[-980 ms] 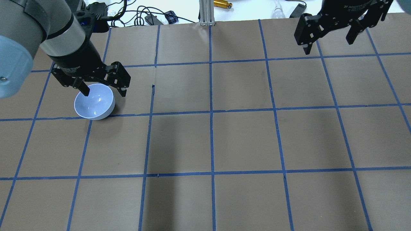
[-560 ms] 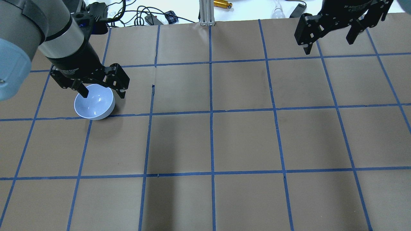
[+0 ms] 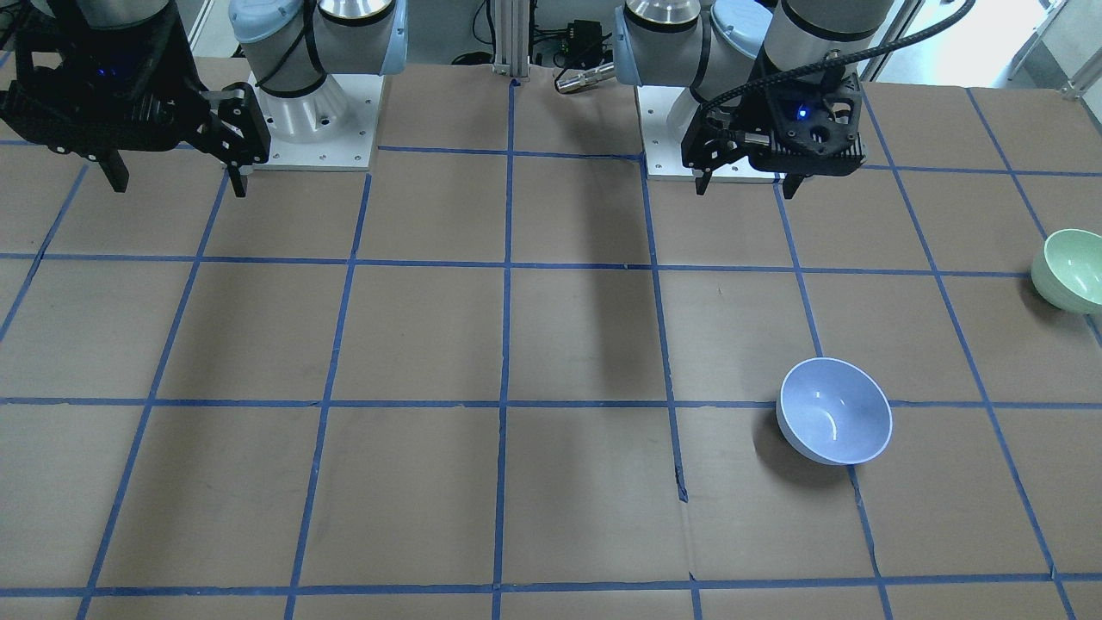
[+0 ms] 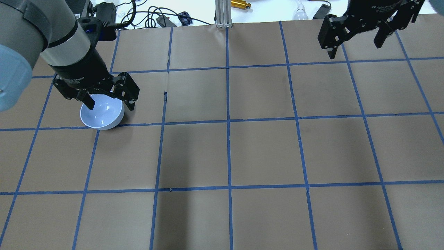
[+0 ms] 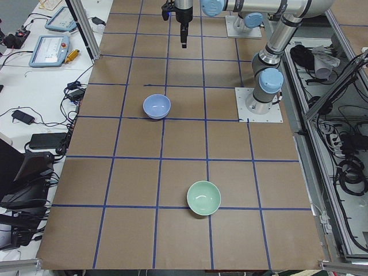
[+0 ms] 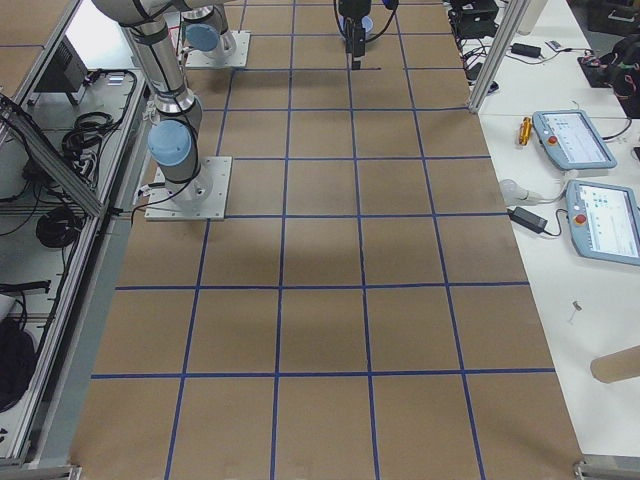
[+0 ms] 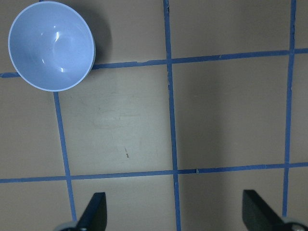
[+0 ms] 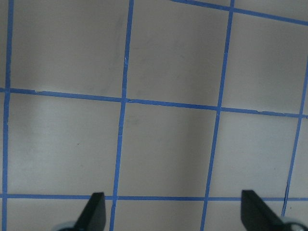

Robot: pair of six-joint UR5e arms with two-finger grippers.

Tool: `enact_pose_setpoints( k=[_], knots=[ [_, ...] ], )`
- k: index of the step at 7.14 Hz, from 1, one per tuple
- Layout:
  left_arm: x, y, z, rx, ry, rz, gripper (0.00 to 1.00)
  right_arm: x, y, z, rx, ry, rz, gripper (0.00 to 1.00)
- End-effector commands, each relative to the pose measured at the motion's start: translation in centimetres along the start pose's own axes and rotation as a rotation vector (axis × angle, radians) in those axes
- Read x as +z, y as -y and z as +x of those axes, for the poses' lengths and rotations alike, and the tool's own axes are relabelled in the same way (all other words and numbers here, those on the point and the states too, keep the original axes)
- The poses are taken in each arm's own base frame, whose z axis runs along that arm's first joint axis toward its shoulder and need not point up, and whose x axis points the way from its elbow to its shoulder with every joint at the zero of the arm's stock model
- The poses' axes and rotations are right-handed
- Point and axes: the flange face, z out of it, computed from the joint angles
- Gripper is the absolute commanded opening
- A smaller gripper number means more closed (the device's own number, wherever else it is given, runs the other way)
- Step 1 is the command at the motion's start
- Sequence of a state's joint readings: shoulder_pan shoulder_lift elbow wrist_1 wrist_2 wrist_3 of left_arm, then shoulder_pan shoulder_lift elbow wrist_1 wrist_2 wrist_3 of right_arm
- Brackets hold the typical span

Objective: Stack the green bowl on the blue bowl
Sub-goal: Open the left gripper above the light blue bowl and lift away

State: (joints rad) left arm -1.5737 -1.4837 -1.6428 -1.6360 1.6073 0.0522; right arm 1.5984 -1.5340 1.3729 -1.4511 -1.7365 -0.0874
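Note:
The blue bowl (image 4: 102,114) stands upright on the brown table, also in the front view (image 3: 833,412), the left side view (image 5: 156,106) and the left wrist view (image 7: 51,45). The green bowl (image 3: 1072,269) stands upright and apart from it at the table's end on my left, also in the left side view (image 5: 203,197); the overhead view does not show it. My left gripper (image 4: 111,105) (image 3: 745,182) (image 7: 177,214) is open and empty, high above the table near the blue bowl. My right gripper (image 4: 354,50) is open and empty over the far right (image 3: 176,185) (image 8: 175,211).
The table is brown paper with a blue tape grid. An aluminium post (image 4: 222,14), cables and a gold cylinder (image 4: 241,4) lie past the far edge. The arm bases (image 3: 314,129) stand on the robot's side. Side benches hold tablets (image 6: 573,140).
My left gripper has shifted slightly left and toward the near side in the overhead view, still open. The bowl and the right arm have not moved.

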Motion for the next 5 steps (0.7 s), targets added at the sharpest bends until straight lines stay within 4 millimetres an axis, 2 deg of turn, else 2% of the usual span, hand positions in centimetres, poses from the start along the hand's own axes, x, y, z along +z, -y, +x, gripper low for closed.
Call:
enact_pose_setpoints(
  k=[1,2,3,5],
  knots=[
    [0.1,0.2,-0.1,0.003,-0.001,0.004,1.00,0.0,0.0,0.0,0.000,0.000,0.000,1.00],
    [0.2,0.3,-0.2,0.009,0.000,0.001,1.00,0.0,0.0,0.0,0.000,0.000,0.000,1.00],
    [0.5,0.8,-1.6,0.016,0.029,-0.007,1.00,0.0,0.0,0.0,0.000,0.000,0.000,1.00],
    [0.8,2.1,-7.5,0.143,0.056,-0.004,1.00,0.0,0.0,0.0,0.000,0.000,0.000,1.00]
  ],
)
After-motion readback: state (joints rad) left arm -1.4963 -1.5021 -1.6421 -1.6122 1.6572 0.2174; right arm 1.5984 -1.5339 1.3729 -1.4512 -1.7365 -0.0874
